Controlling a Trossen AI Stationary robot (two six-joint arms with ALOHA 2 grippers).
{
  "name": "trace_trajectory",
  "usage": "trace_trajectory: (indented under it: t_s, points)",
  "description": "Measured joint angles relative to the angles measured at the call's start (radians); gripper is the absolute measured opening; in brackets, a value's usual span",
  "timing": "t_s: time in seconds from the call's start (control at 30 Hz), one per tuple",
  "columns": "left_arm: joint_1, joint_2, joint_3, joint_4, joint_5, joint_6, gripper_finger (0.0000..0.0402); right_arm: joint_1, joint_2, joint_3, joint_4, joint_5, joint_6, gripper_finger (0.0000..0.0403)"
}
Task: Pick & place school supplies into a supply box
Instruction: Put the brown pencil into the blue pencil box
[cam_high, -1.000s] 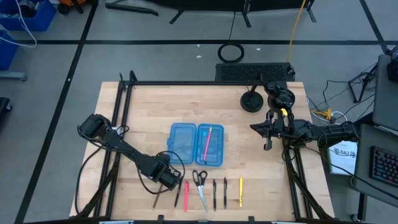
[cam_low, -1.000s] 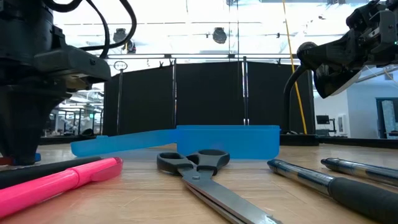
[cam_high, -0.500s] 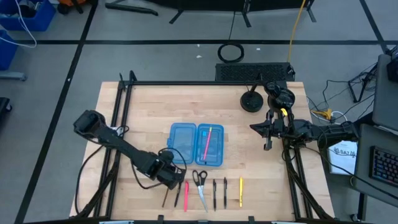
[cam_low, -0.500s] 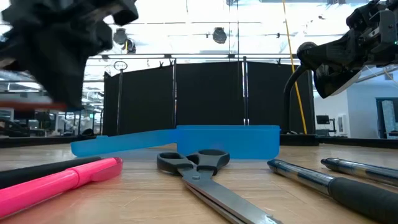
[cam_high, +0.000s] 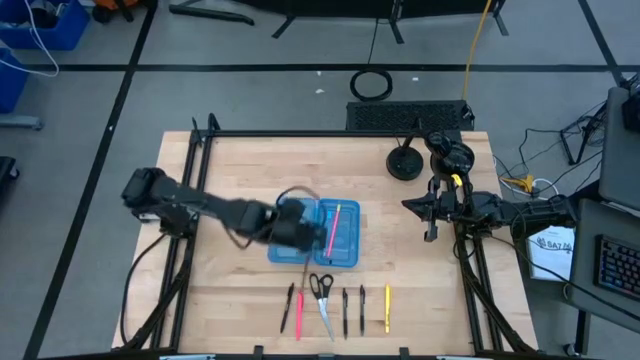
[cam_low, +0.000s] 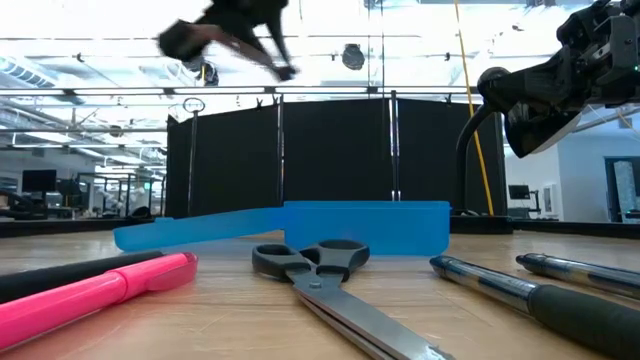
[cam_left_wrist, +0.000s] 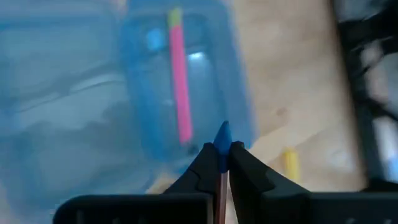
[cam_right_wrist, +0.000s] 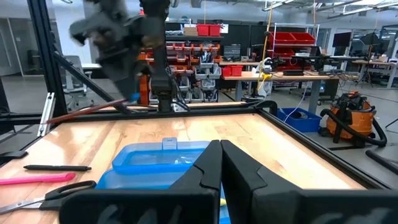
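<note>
at the centre of the wooden table (cam_high: 220, 180) lies the supply box (cam_high: 345, 240), a translucent blue hinged case opened flat into two shallow halves; a pink pen (cam_high: 332, 228) rests lengthwise in the half nearer the right arm. the left gripper (cam_high: 297, 228) hangs over the other half, partly covering it from above, its fingers (cam_left_wrist: 202, 168) pressed together on a thin reddish-brown pencil (cam_left_wrist: 222, 177) with a blue tip, which points toward the box. along the table's near edge, apart from the box, the remaining supplies lie in a row: a black pen (cam_high: 286, 308), a pink marker (cam_high: 299, 314), the scissors (cam_high: 322, 295) with black handles toward the box, two dark pens (cam_high: 346, 309), and a yellow pencil (cam_high: 387, 308). the left arm reaches across from the table's left edge, raised clear of the surface and blurred. the right gripper (cam_high: 431, 222) waits above the right side of the table, well apart from the box, fingers drawn together on nothing. a round black base (cam_high: 404, 162) stands at the far right corner.
</note>
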Motion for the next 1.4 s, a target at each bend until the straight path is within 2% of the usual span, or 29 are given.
trace_trajectory:
  t_s: [0.2, 0.43, 0.7, 0.87, 1.4]
  points:
    - [0.161, 0.029, 0.002, 0.139, 0.067, 0.149, 0.0024, 0.000, 0.000, 0.000, 0.000, 0.000, 0.023, 0.0000]
    - [0.247, 0.125, 0.001, 0.260, 0.149, 0.213, 0.0025, 0.000, 0.002, 0.000, -0.001, -0.002, 0.027, 0.0000]
    - [0.296, 0.224, 0.001, 0.276, 0.185, 0.220, 0.0025, 0.000, 0.005, 0.000, -0.001, -0.001, 0.027, 0.0000]
    - [0.316, 0.245, 0.001, 0.283, 0.201, 0.243, 0.0026, 0.000, 0.005, 0.000, 0.000, -0.001, 0.027, 0.0000]
    - [0.310, 0.301, 0.000, 0.275, 0.168, 0.279, 0.0026, 0.000, 0.012, 0.000, 0.000, 0.000, 0.026, 0.0000]
